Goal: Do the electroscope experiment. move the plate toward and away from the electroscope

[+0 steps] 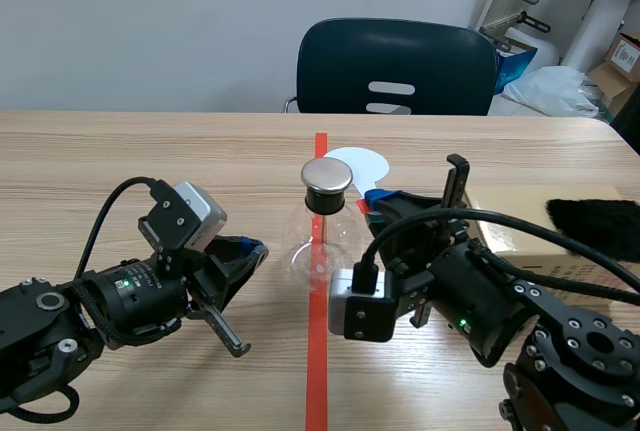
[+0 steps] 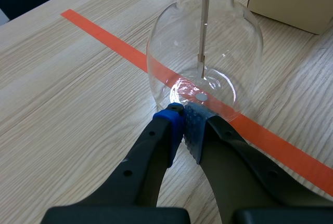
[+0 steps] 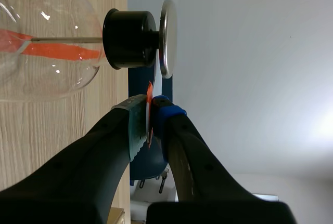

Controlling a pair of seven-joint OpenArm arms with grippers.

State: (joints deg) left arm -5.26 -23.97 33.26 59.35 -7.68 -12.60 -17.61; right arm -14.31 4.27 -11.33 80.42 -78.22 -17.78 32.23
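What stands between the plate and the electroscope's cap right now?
Nothing visible does. The plate, pinched in the right pincer, stands close beside the cap, with no object between them.

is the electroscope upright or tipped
Upright: the electroscope stands on its round glass base, with the black stopper and metal disc on top.

clear glossy glass flask (image 2: 203, 63), shiny brushed-metal disc (image 1: 327, 174), matt black stopper (image 3: 129, 38), pale matt woodgrain table (image 1: 150, 151), plain cardboard box (image 1: 530, 236), fuzzy black cloth (image 1: 595, 223), smooth thin white plate (image 1: 358, 164)
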